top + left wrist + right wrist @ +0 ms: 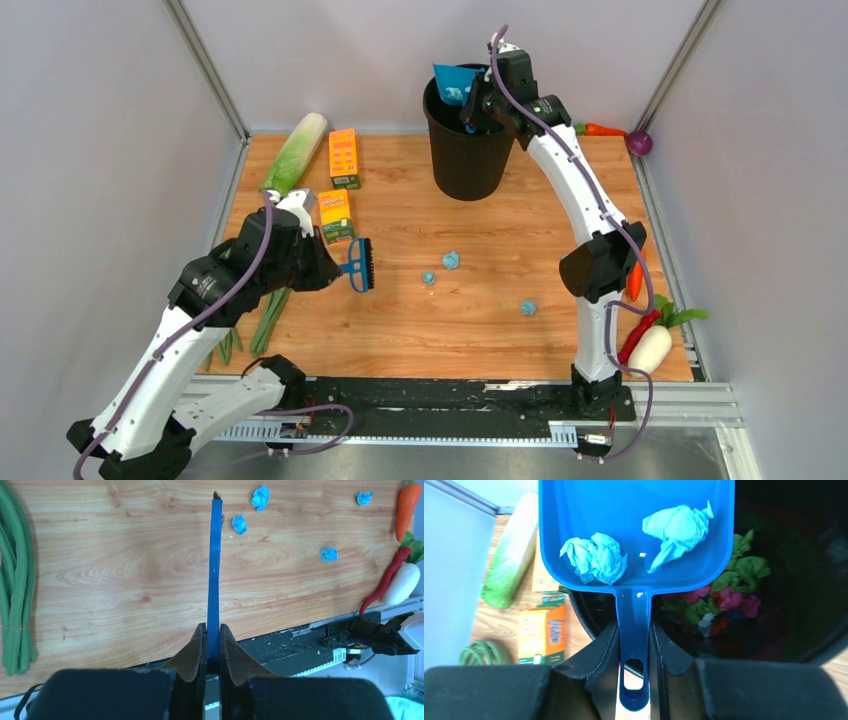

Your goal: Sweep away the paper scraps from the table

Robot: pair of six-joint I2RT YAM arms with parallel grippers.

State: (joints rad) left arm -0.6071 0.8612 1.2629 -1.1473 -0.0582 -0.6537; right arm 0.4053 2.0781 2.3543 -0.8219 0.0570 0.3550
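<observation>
Three light-blue paper scraps lie mid-table in the top view (pixel 451 260), (pixel 428 277), (pixel 528 308); several show in the left wrist view (pixel 239 524). My left gripper (pixel 328 264) (pixel 212 630) is shut on the blue brush (pixel 360 264) by its handle (pixel 215 570), left of the scraps on the table (pixel 480 340). My right gripper (pixel 478 105) (pixel 634 630) is shut on the blue dustpan's handle. The dustpan (pixel 455 85) (pixel 634 500) hangs over the black bin (pixel 468 160) and holds two paper wads (pixel 594 558), (pixel 678 529).
A cabbage (pixel 297 150), an orange box (pixel 343 157) and a yellow box (pixel 336 215) sit at back left. Green beans (pixel 268 320) lie by the left arm. A carrot (pixel 605 129), a purple ball (pixel 640 143), a chili and a radish (pixel 650 345) line the right edge. The bin holds coloured scraps (pixel 724 595).
</observation>
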